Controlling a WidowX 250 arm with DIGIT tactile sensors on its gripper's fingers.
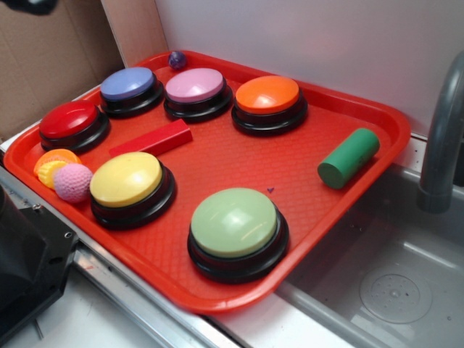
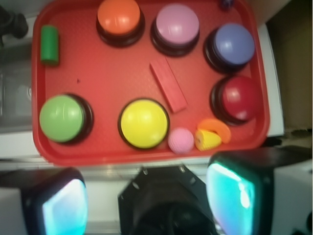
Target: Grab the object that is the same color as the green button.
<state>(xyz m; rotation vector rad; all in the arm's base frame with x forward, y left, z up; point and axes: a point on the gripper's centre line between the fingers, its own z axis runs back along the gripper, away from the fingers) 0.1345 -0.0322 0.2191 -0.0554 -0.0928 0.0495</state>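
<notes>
Red tray (image 2: 98, 78) on a steel counter beside a sink (image 1: 391, 290), all of it ahead of the gripper (image 2: 146, 200) in the wrist view.

Left to right from the gripper:
- Green cylinder (image 2: 49, 44): far left corner of the tray, lying on its side, well apart from the fingers.
- Green button (image 2: 62, 118): near left, close to the tray's front rim.
- Orange button (image 2: 119, 17): far, left of centre.
- Yellow button (image 2: 144, 123): near, straight ahead.
- Red bar (image 2: 168, 84): centre, lying aslant.
- Pink button (image 2: 177, 24): far.
- Pink ball (image 2: 181, 140): near rim, beside the yellow button.
- Orange and yellow toy pieces (image 2: 211, 134): touching, right of the ball.
- Blue button (image 2: 234, 44): far right.
- Red button (image 2: 239, 98): right.

Gripper: jaws spread wide, empty, short of the tray's near rim.
</notes>
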